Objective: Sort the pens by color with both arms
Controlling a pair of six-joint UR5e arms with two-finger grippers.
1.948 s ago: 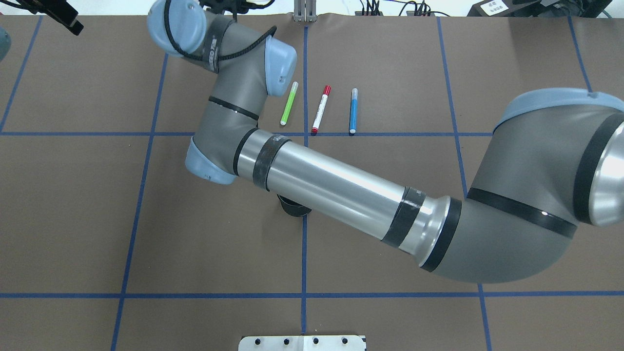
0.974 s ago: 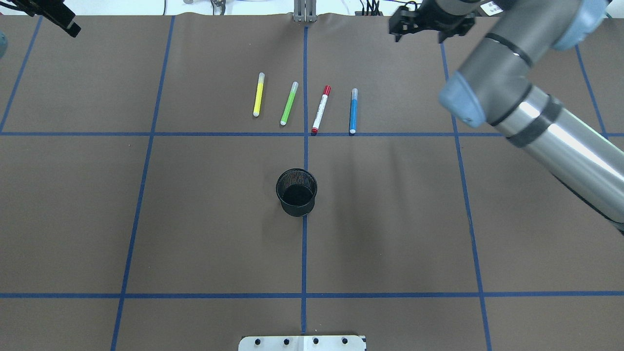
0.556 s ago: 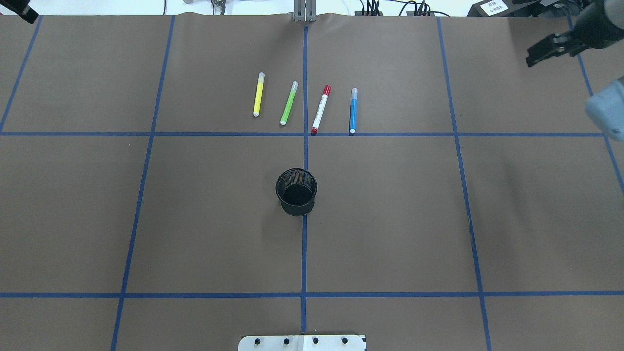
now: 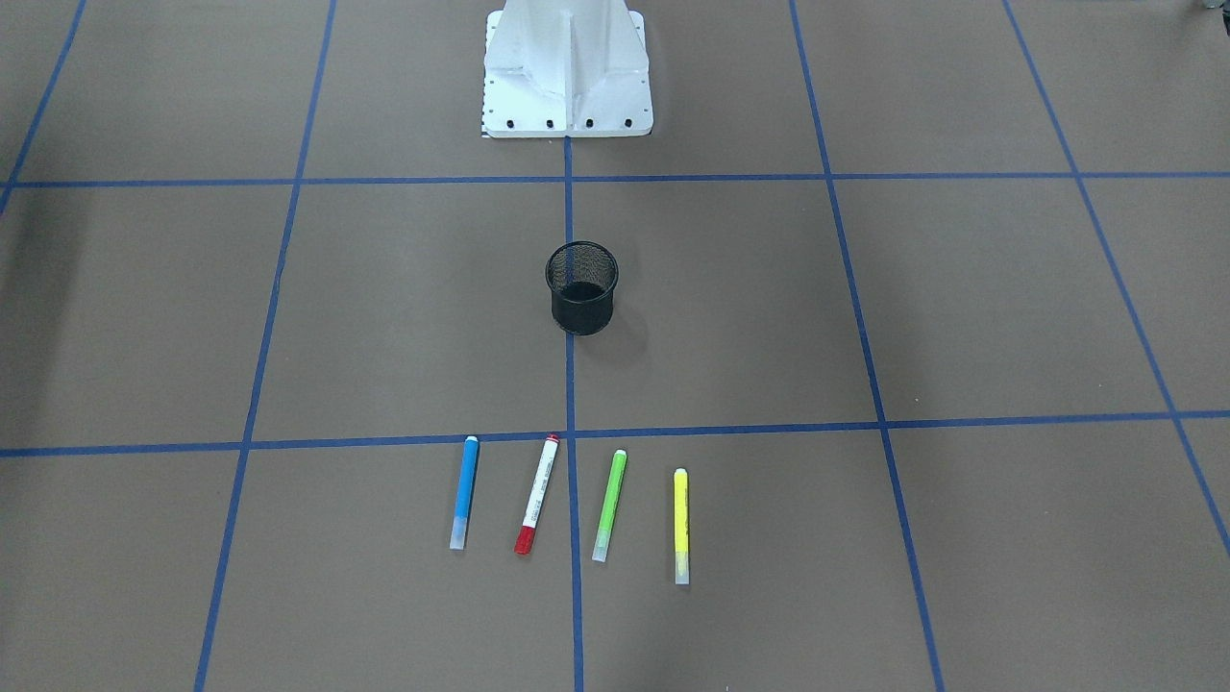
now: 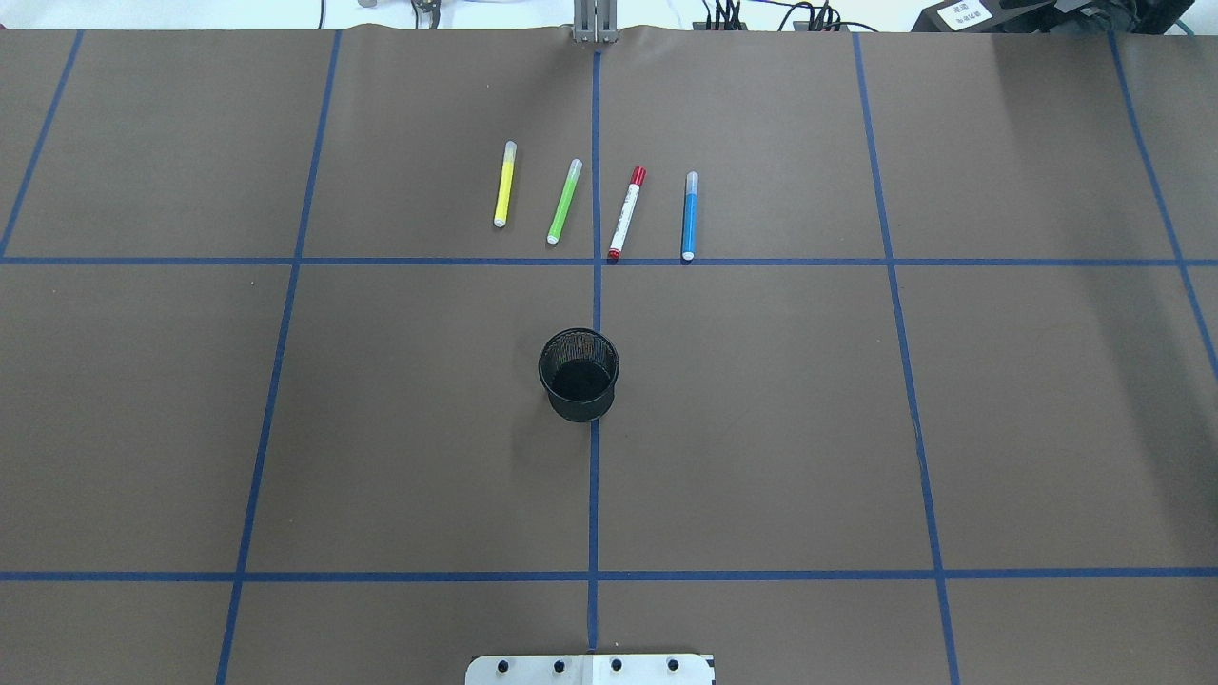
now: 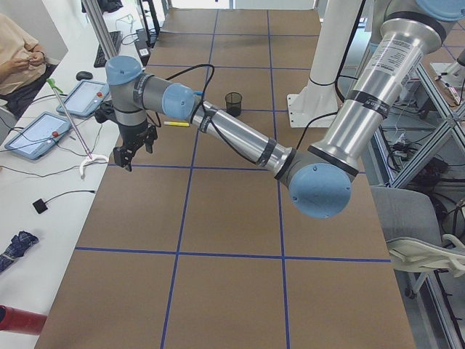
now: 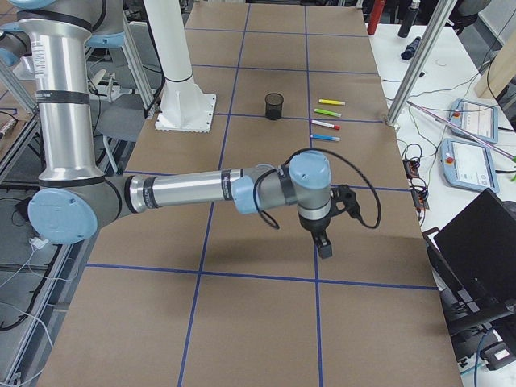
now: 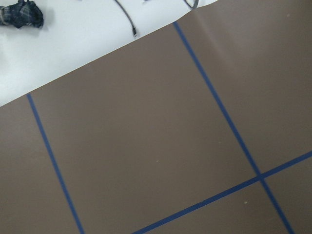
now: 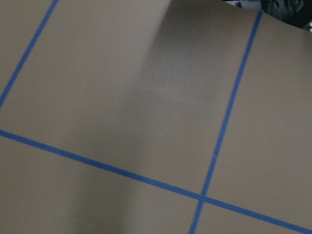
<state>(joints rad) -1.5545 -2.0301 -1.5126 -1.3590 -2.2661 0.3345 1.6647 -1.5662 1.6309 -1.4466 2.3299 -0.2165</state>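
Observation:
Four pens lie side by side in a row beyond the black mesh cup (image 5: 579,374): yellow pen (image 5: 504,184), green pen (image 5: 563,201), white pen with red cap (image 5: 626,214), blue pen (image 5: 689,216). In the front-facing view the order is mirrored: blue (image 4: 464,491), white-red (image 4: 537,494), green (image 4: 609,505), yellow (image 4: 680,524). Both arms are out of the overhead view. The left gripper (image 6: 133,153) hangs over the table's left end, the right gripper (image 7: 325,246) over its right end, both far from the pens. The left one is open; I cannot tell whether the right one is open or shut.
The white base pedestal (image 5: 590,669) stands at the near edge. The cup (image 4: 581,286) sits on the centre tape line. A side bench with tablets (image 6: 43,131) and a seated operator (image 6: 18,51) lies past the far edge; a laptop (image 7: 484,242) past the far edge, towards the right.
The right arm, which reached across the middle over the cup and yellow pen, has swung off to the right and out of the overhead view. The left gripper has left the top left corner.

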